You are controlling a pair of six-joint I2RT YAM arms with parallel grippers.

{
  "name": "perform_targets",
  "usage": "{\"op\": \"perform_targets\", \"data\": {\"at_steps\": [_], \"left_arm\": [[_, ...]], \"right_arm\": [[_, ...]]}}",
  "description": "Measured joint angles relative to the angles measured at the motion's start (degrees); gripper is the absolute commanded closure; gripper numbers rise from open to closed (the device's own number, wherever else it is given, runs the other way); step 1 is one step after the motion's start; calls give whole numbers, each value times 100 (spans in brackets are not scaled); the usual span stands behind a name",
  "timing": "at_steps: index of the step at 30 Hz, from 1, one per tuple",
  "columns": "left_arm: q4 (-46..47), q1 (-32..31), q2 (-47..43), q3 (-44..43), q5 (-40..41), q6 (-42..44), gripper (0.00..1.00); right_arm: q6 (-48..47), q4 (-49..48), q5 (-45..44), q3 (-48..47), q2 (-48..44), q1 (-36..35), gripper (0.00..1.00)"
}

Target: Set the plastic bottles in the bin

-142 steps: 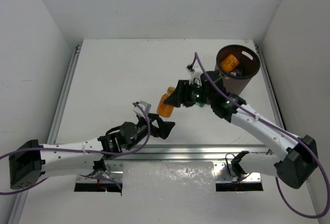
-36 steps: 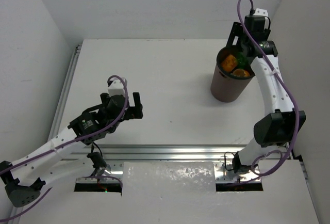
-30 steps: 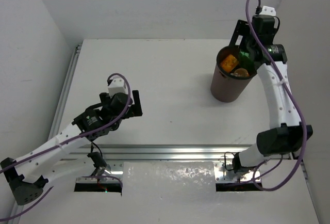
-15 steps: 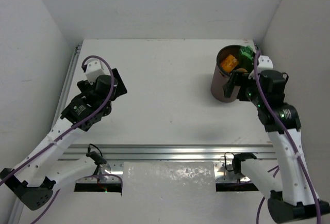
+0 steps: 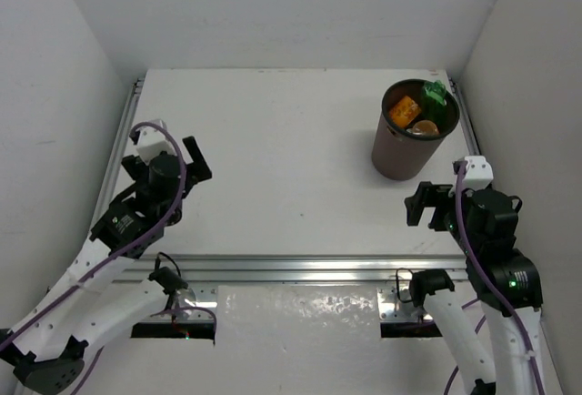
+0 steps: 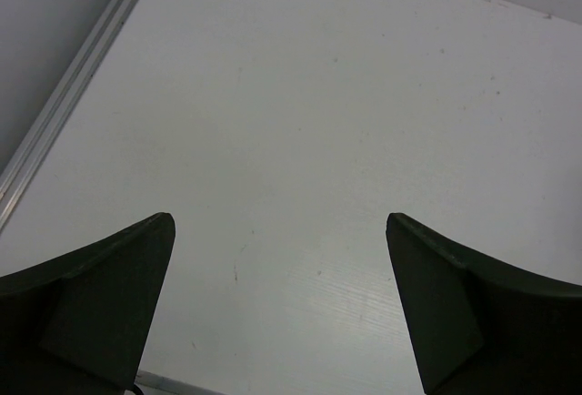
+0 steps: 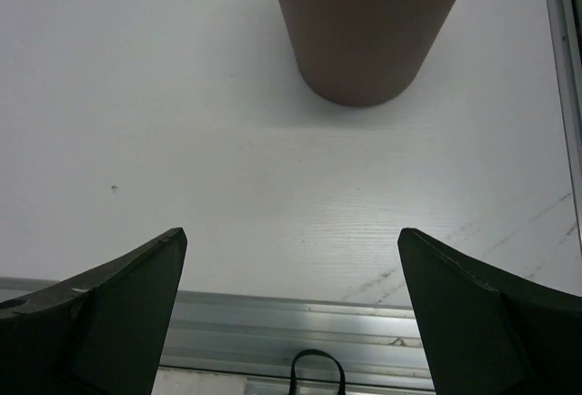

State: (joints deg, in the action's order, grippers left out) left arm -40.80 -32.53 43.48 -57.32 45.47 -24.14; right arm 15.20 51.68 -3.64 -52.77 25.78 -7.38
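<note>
**Jaws empty and drawn back; bottles lie in the bin**

Fingers of my left gripper (image 6: 277,231) stand spread wide with nothing between them, only bare white tabletop (image 6: 300,95) below. My right gripper (image 7: 291,236) is likewise spread and empty. It hangs just over the near aluminium rail (image 7: 364,359) and faces the dark brown round tapered plastic bin (image 7: 373,31), which stands apart from it near the far right corner. In the top view a small orange plastic bottle (image 5: 402,109) and a small green plastic bottle (image 5: 435,95) lie inside the rim.

Some seconds ago my right jaws carried an orange bottle over mid-table, and a second ago they hung above the bin's mouth. Now both arms have withdrawn toward their bases, the left to the left edge and the right to the near right. No bottle shows on the table in any view. I judge that the last drop is made and the task is complete, or nearly so, with nothing left to grasp.
</note>
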Motion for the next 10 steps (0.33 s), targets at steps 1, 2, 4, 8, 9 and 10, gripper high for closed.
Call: {"op": "perform_targets", "data": {"at_steps": [1,2,4,8,9,10], "left_arm": [[85,0,-138,175,-4,17,0],[142,0,-308,365,-9,50,0],[243,0,-599,743,-76,151,0],[299,0,-933,1069,-164,271,0],[352,0,-999,1075,-177,289,0],[409,0,-1029,1075,-186,295,0]], "right_arm": [[-17,37,-22,55,-55,-2,1],[-39,70,-48,101,-111,-2,1],[-70,116,-131,186,-238,-2,1],[-109,101,-210,221,-291,-28,1],[-109,85,-210,240,-282,-28,1],[-109,79,-208,262,-271,-28,1]]}}
